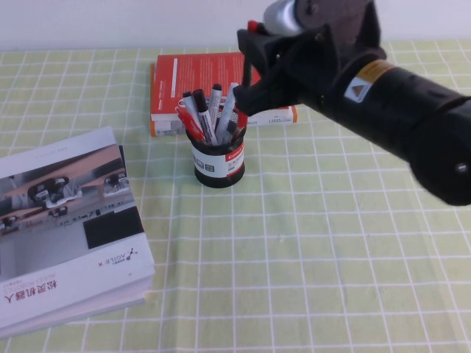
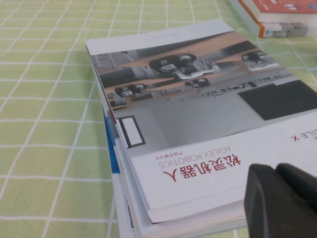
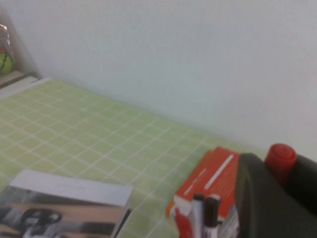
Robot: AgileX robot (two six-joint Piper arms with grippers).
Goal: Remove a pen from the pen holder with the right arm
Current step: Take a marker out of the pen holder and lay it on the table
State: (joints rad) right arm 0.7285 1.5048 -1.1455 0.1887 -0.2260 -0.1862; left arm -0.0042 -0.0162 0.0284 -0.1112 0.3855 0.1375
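Just above the pen holder [image 1: 218, 165], the right gripper [image 1: 250, 66] is clenching its jaws on a red-capped pen [image 3: 281, 156]. Other marker pens [image 1: 210, 110] are standing in the pen holder. Left of the pen holder, the left gripper [image 2: 275, 171] is hovering over a booklet stack [image 2: 198, 114], jaws pressed together.

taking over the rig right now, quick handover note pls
Right gripper: shut on a red-capped pen, directly above the pen holder, which stands mid-table in front of the red book.
Left gripper: shut, holding nothing, parked over the booklet stack on the robot's left.
Done: pen grasped.
Left: lift it straight up and clear. I cannot tell whether its lower end is out of the holder yet. The other pens stand in the holder.
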